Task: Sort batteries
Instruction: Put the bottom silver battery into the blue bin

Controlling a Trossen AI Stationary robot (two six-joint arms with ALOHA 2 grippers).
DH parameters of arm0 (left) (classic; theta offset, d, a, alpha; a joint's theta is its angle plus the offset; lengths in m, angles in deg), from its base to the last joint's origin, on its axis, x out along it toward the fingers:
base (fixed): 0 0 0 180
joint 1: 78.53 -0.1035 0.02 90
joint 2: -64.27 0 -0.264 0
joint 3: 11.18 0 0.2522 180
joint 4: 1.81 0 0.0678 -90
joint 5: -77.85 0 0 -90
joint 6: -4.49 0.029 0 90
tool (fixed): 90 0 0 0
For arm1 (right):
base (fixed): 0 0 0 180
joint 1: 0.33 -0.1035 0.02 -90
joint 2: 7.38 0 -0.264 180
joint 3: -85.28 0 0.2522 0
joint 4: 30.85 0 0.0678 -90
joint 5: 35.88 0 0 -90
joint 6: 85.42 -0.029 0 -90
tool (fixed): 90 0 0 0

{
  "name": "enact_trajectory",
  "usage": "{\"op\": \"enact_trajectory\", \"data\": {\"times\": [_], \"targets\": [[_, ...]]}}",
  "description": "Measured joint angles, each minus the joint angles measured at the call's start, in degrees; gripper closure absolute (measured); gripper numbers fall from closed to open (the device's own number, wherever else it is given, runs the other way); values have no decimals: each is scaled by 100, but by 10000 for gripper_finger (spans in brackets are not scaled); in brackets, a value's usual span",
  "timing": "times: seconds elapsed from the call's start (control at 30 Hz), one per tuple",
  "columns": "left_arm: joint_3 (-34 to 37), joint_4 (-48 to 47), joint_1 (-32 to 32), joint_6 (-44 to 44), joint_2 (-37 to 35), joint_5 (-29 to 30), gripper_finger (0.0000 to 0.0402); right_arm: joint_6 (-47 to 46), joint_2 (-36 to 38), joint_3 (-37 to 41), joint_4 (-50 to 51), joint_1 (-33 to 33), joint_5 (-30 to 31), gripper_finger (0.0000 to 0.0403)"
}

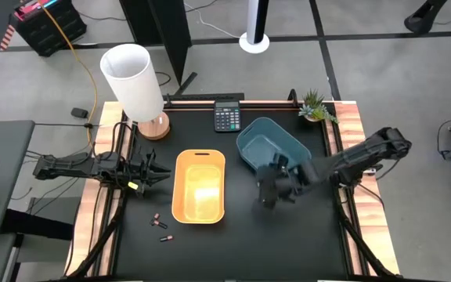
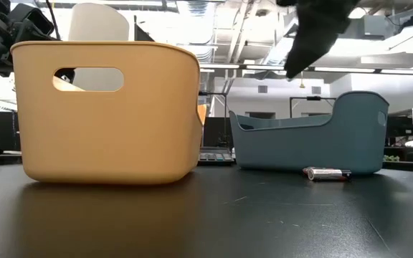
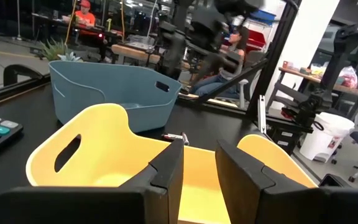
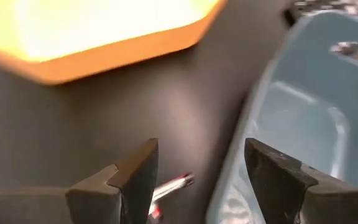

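Observation:
A silvery battery with a red end lies on its side on the black table just in front of the blue bin. It also shows in the right wrist view as a silvery battery and in the left wrist view as a small battery. My right gripper hovers open above it, beside the blue bin; in the high view the gripper covers it. Three small dark batteries lie near the yellow bin. My left gripper is open at the yellow bin's left side.
A black calculator sits at the far edge, with a white lamp on a wooden base to its left and a small plant at the far right corner. Bare table lies on the near side of both bins.

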Motion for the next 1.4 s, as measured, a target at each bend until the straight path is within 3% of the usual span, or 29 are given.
{"op": "enact_trajectory", "data": {"times": [0.23, 0.37, 0.53, 0.97, 1.4], "targets": [[0, -2, 0, 18, -2, 2, 311, -86, -638, 3, -631, -1032, -26, 149], [0, 0, 0, 80, -2, 2, 311, -849, -1082, 3, -514, -1249, -31, 149], [0, 4, 0, 125, -2, 2, 311, -1844, -1490, 3, -55, -1260, -42, 149], [2, -2, 0, 74, 0, 2, 311, -1990, -1922, 254, 157, -1221, -212, 149], [2, -2, 0, 83, -2, 2, 311, -1110, -1919, 261, 41, -682, -617, 149]]}}
